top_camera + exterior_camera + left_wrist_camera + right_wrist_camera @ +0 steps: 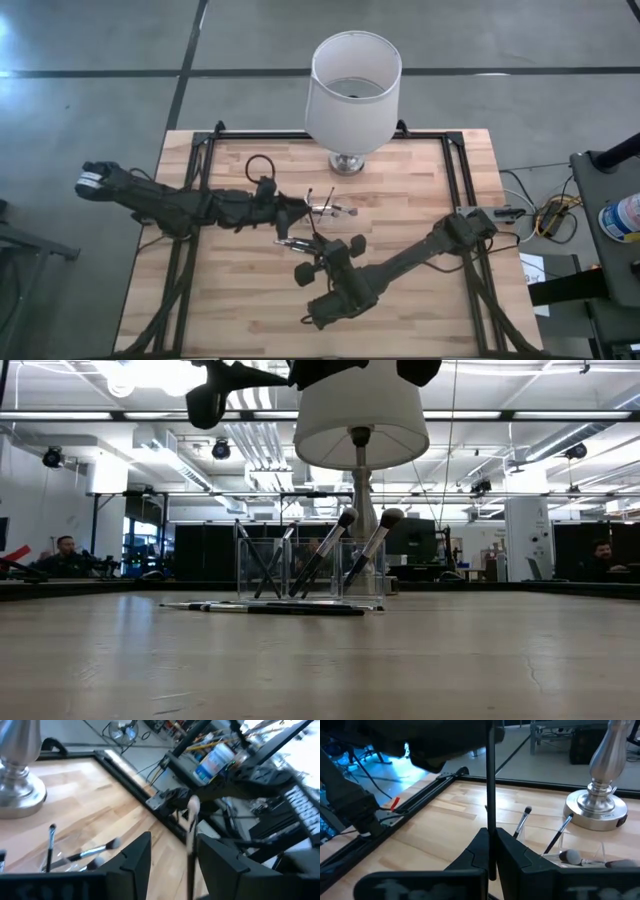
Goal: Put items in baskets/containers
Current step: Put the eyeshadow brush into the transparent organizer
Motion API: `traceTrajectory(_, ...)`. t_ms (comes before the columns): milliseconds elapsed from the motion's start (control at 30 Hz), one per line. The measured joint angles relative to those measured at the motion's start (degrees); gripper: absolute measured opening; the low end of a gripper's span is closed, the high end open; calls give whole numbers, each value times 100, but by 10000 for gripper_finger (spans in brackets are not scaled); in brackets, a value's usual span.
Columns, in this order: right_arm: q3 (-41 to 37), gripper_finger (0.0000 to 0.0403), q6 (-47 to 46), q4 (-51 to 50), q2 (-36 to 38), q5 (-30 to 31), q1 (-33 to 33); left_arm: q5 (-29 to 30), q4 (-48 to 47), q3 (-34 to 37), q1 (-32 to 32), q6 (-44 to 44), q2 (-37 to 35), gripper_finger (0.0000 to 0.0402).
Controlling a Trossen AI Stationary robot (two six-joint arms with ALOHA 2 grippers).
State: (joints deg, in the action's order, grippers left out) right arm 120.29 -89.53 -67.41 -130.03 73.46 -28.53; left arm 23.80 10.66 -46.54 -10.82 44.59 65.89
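The clear holder [335,208] [310,570] stands mid-table with several dark brushes leaning in it. More brushes [270,608] lie flat on the wood in front of it. My right gripper [312,240] [491,855] is shut on one thin dark brush [490,780], which stands upright above its fingers. The brush's upper part, with a pale head [192,805], rises between the open fingers of my left gripper [303,208] [172,855], which comes in from the table's left beside the holder. My right gripper pinches the brush's handle near its lower end [491,837] between its two fingers, which reach in about level and lie across the stick. The brush stands upright, clear of the table. My left gripper's fingers [220,862] flank the brush; I cannot tell whether one touches it.
A large white lampshade [350,90] on a metal base [348,162] [597,805] stands at the table's far edge, just behind the holder. A black frame [455,180] runs along the table's edges. Bare wood lies toward the near edge [250,310].
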Motion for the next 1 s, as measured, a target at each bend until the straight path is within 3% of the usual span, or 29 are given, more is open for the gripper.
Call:
traceTrajectory(233,2,13,149,22,2,-20,36,-67,430,0,18,-96,89,145)
traceTrajectory(600,-7,13,169,21,2,-81,61,-53,355,2,21,99,208,65)
traceTrajectory(1000,-35,13,252,17,2,-175,70,27,11,0,16,170,48,61)
